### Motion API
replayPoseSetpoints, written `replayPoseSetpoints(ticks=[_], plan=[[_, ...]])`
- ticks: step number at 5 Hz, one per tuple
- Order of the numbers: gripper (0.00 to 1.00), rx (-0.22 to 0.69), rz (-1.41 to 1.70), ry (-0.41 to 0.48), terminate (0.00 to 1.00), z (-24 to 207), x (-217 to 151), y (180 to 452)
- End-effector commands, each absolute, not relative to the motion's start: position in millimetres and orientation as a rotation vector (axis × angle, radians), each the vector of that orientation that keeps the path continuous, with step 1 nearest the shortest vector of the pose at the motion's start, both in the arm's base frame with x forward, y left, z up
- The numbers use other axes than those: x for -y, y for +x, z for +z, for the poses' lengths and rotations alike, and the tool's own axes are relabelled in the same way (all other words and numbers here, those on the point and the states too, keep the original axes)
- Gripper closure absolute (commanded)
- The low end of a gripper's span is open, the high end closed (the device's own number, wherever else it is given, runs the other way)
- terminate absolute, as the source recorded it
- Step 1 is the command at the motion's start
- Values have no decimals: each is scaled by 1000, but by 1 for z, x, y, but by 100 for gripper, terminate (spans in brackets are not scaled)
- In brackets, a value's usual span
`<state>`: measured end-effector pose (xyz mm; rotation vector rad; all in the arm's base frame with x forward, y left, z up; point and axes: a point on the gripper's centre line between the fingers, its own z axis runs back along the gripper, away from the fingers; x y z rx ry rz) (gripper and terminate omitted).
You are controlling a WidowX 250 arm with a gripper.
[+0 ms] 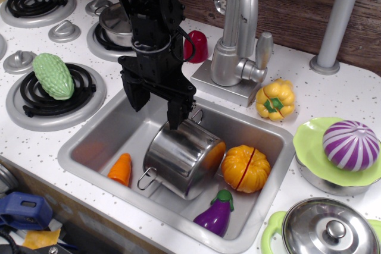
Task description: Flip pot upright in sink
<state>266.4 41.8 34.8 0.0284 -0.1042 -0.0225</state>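
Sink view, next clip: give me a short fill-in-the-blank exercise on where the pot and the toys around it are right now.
1. The pot lies on its ____ in the sink, not upright.
2. The gripper hangs over the pot's far rim, in front of the ____.
3. The toy left of the pot in the sink is a ____.
4. The eggplant lies just in front of the orange ____.

Missing words: side; faucet; carrot; pumpkin

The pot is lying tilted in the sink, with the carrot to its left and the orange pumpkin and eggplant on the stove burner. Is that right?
Not quite. The observation.image view shows the pumpkin and eggplant inside the sink, right of the tilted pot, not on a burner. The carrot is left of the pot.
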Motion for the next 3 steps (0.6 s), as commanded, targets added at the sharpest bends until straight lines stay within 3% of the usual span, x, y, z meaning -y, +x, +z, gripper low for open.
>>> replayPoseSetpoints(ticks=[1,3], plan=[[0,104,-23,28,0,35,-42,266],[0,77,-36,-139,0,36,-42,266]])
